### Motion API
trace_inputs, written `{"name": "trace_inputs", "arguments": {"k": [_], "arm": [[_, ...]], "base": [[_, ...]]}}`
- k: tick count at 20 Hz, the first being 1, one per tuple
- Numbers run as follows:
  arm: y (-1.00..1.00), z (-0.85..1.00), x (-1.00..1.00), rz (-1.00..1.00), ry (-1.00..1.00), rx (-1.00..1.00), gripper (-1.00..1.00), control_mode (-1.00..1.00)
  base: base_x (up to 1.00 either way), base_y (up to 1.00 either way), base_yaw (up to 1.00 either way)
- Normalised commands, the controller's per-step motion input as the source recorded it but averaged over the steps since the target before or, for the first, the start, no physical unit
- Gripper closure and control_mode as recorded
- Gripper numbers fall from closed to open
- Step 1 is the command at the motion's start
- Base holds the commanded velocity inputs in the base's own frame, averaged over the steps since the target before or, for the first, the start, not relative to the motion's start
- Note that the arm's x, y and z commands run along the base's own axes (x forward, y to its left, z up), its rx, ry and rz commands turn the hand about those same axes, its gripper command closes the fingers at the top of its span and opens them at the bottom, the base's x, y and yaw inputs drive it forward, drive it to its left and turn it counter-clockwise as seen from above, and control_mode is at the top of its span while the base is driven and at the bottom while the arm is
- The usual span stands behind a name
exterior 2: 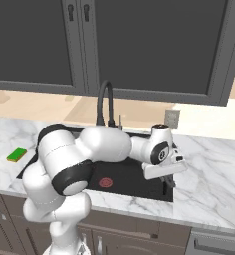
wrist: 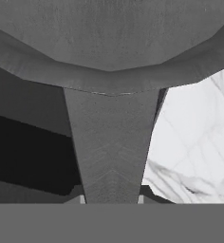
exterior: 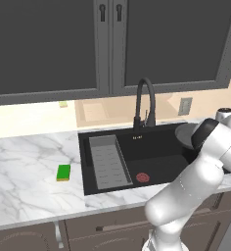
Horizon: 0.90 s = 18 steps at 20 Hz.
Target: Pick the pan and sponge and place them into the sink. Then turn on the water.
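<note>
The white arm reaches forward and to the right, wrist bent down, its tool clamped shut.

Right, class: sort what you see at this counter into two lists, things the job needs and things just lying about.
Needed for the job:
pan, held by its handle in the claw
sponge on the counter
sink
faucet

Just there:
tray in the sink
cabinets
wall outlet

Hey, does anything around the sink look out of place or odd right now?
Nothing spilled or damaged. The pan sits partly over the sink's right edge, its handle in the shut tool. The sponge lies flat on the counter.
</note>
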Motion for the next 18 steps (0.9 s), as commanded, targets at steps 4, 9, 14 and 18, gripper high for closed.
{"name": "trace_inputs", "arguments": {"k": [4, 9, 14, 18], "arm": [[0.07, 0.0, -0.08, 0.1, 0.02, 0.0, 1.0, -1.0], [0.13, 0.0, -0.04, 0.08, 0.0, 0.0, 1.0, -1.0], [0.2, 0.0, 0.02, 0.04, 0.0, 0.0, 1.0, -1.0], [0.25, 0.0, 0.11, 0.0, 0.0, 0.0, 1.0, -1.0]], "base": [[0.0, 0.0, 0.0], [0.0, 0.0, 0.0], [0.0, 0.0, 0.0], [0.0, 0.0, 0.0]]}}
